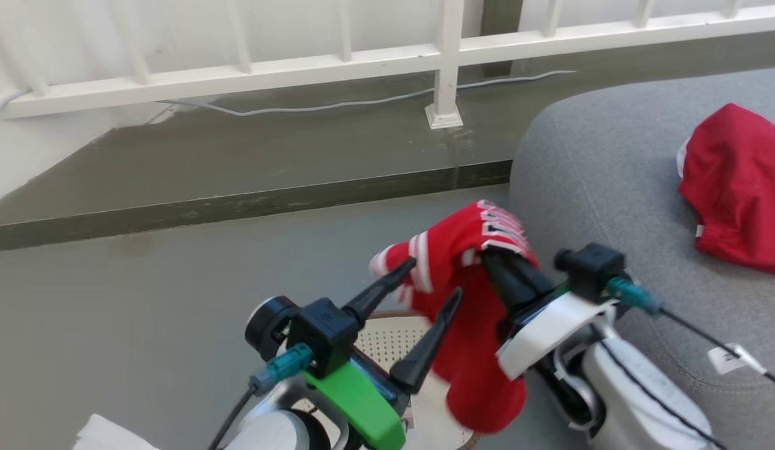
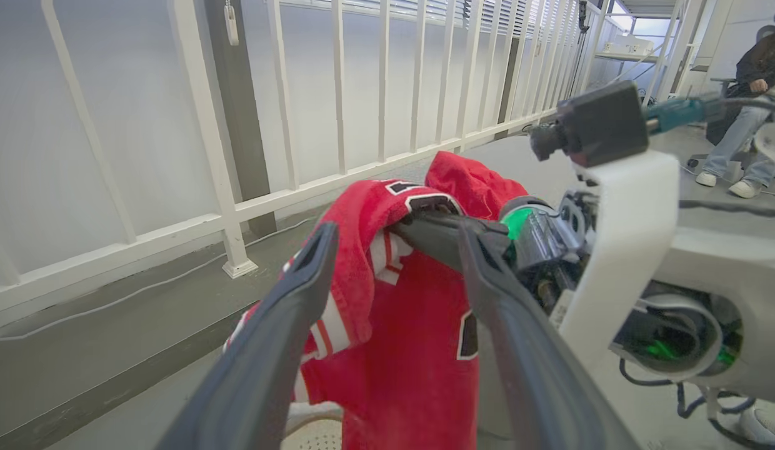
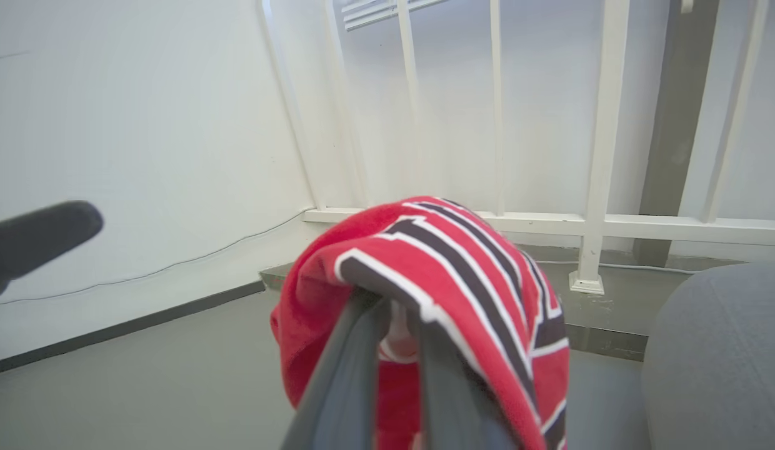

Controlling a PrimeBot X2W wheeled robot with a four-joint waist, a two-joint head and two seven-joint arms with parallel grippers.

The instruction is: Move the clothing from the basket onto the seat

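Note:
A red jersey [image 1: 472, 350] with white trim hangs from my right gripper [image 1: 499, 261], which is shut on it just left of the grey seat [image 1: 600, 187]. In the right wrist view the jersey [image 3: 450, 262] drapes over the closed fingers [image 3: 350, 375] and hides their tips. My left gripper [image 1: 432, 279] stands open beside the hanging cloth, one finger in front of it, over the cream perforated basket [image 1: 387, 340]. In the left wrist view the open fingers [image 2: 300, 281] frame the jersey [image 2: 400, 350], with the basket [image 2: 319, 431] below. A second red jersey [image 1: 737, 187] lies on the seat.
A white railing [image 1: 447, 56] and a raised dark step [image 1: 237, 206] run behind the grey floor, with a cable [image 1: 337, 105] along the base. A seated person [image 2: 750, 94] is far off in the left wrist view. A white cloth [image 1: 109, 434] lies at the lower left.

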